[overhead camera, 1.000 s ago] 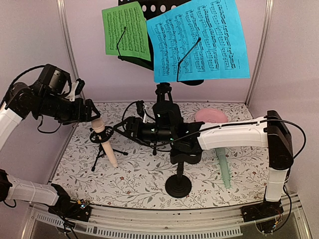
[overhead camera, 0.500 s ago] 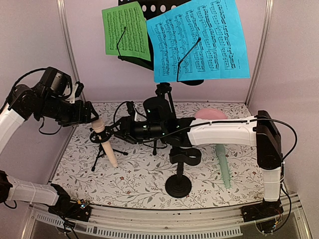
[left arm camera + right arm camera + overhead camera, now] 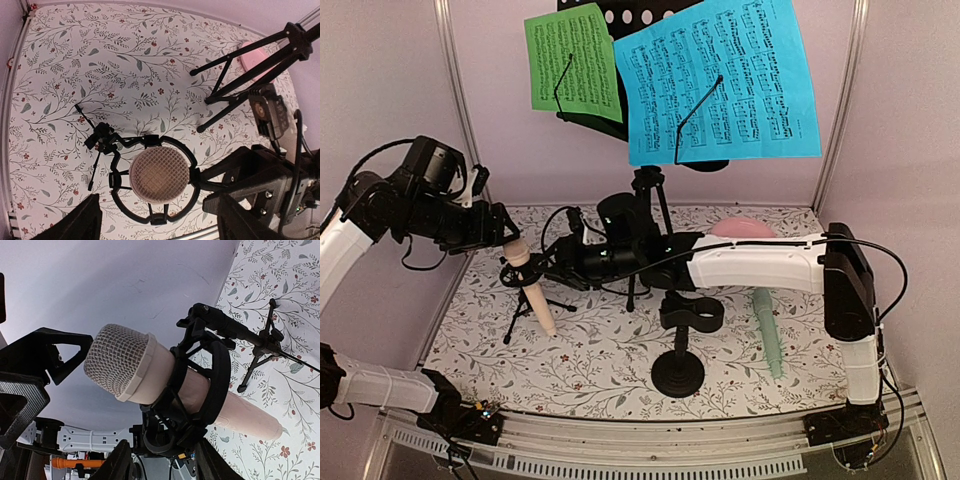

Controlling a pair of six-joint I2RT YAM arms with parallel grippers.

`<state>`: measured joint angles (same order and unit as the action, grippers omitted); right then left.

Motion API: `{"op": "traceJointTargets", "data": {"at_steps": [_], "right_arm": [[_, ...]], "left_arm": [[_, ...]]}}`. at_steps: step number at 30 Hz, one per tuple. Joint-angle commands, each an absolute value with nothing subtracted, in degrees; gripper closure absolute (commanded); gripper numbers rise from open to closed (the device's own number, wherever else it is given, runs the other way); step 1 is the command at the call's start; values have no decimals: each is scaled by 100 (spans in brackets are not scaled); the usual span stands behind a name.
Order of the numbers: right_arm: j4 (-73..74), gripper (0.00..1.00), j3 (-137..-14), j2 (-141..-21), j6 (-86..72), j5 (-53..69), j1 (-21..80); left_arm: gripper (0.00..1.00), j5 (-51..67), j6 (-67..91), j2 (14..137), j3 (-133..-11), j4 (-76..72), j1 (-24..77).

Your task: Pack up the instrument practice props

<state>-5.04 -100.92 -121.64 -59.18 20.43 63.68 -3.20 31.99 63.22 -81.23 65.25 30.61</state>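
The beige toy microphone (image 3: 533,292) stands tilted in a black mic holder (image 3: 513,272) on a small tripod at the left. My left gripper (image 3: 506,236) is open just above its mesh head (image 3: 159,174), with one finger on each side and neither touching. My right gripper (image 3: 553,263) is open beside the holder ring (image 3: 216,382), close to the beige microphone (image 3: 131,365). The mint microphone (image 3: 770,338) lies on the mat at the right. A second black holder (image 3: 686,318) stands on a round base. The black music stand (image 3: 650,205) holds a green page (image 3: 572,62) and a blue page (image 3: 720,80).
A round pink plate (image 3: 743,232) lies at the back right. The music stand's tripod legs (image 3: 235,82) spread to the right of the beige microphone. The floral mat (image 3: 600,365) ends at a metal rail along the front. Pale walls close the left, back and right.
My right arm has moved left, away from the round-base holder and up to the beige microphone's holder. My left gripper has stayed by the microphone's head.
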Motion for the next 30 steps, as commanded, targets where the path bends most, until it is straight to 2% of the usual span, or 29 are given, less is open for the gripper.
{"op": "traceJointTargets", "data": {"at_steps": [1, 15, 30], "right_arm": [[-482, 57, -10394, -12418, -5872, 2209, 6358], [-185, 65, -10626, -12578, -5968, 2218, 6400], [310, 69, -10591, -12293, -5591, 1877, 6143]], "left_arm": [[20, -185, 3239, 6308, -8041, 6347, 2960], [21, -90, 3199, 6287, -7991, 6299, 2927], [22, 64, 3046, 6284, -8084, 6346, 2914]]}}
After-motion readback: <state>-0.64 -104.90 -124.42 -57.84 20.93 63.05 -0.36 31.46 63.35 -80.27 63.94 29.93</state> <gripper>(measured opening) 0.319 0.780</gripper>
